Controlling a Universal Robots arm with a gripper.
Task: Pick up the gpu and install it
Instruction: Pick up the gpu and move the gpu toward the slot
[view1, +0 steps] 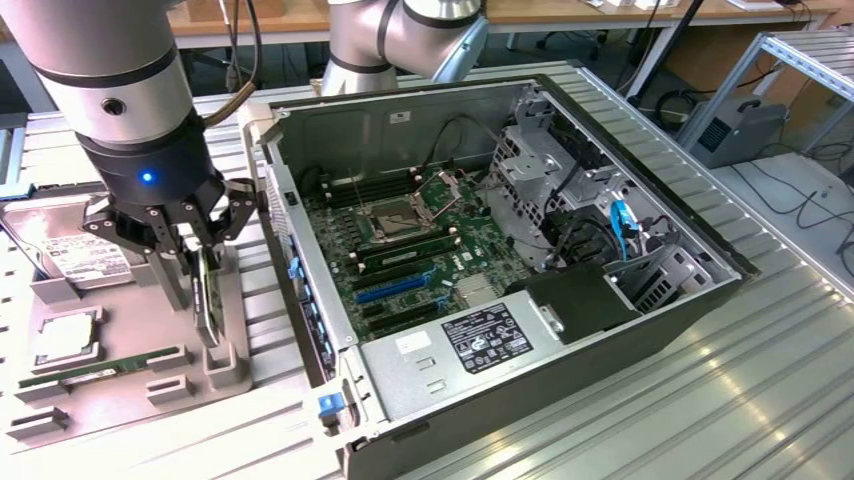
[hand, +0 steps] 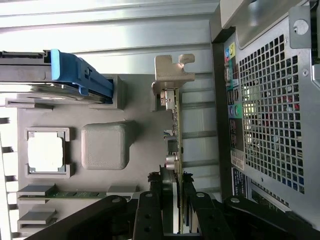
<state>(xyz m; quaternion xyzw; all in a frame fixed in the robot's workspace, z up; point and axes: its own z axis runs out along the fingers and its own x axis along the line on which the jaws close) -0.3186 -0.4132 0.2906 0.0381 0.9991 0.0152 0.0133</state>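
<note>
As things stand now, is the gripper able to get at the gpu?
Probably yes. The gripper is right at the gpu, which it holds above the grey holder; nothing lies between them, and the computer case is apart.

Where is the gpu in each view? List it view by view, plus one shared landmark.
Exterior view: the gpu hangs from the gripper above the grey tray, at the exterior view's left of the computer case.
Wrist view: the gpu shows edge-on, between tray and case.
Shared landmark: the processor in its tray pocket.

The gpu (hand: 175, 135) hangs from the gripper above a grey holder (hand: 102, 145).
</note>
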